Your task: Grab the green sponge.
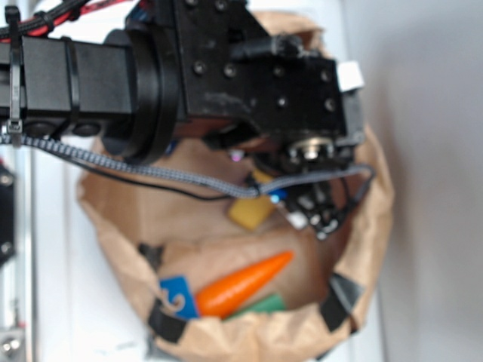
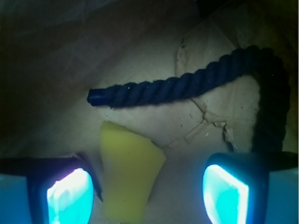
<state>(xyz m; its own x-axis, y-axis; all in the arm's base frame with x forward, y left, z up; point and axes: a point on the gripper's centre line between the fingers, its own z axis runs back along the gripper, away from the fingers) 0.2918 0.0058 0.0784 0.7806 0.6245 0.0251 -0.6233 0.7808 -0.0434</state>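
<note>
The green sponge (image 2: 128,170), a pale yellow foam wedge, lies on the bag's floor between my two glowing fingers, closer to the left finger (image 2: 70,196) than to the right one (image 2: 229,193). My gripper (image 2: 147,196) is open, with a wide gap on the sponge's right side and no contact seen. In the exterior view the sponge (image 1: 251,211) shows as a yellow block just left of and below my gripper (image 1: 306,211), whose arm reaches down into the brown paper bag (image 1: 373,219).
A dark blue rope (image 2: 187,86) curves across the bag floor beyond the sponge. An orange carrot (image 1: 241,285), a green block (image 1: 266,305) and a blue piece (image 1: 178,294) lie at the bag's near side. Crumpled paper walls ring everything.
</note>
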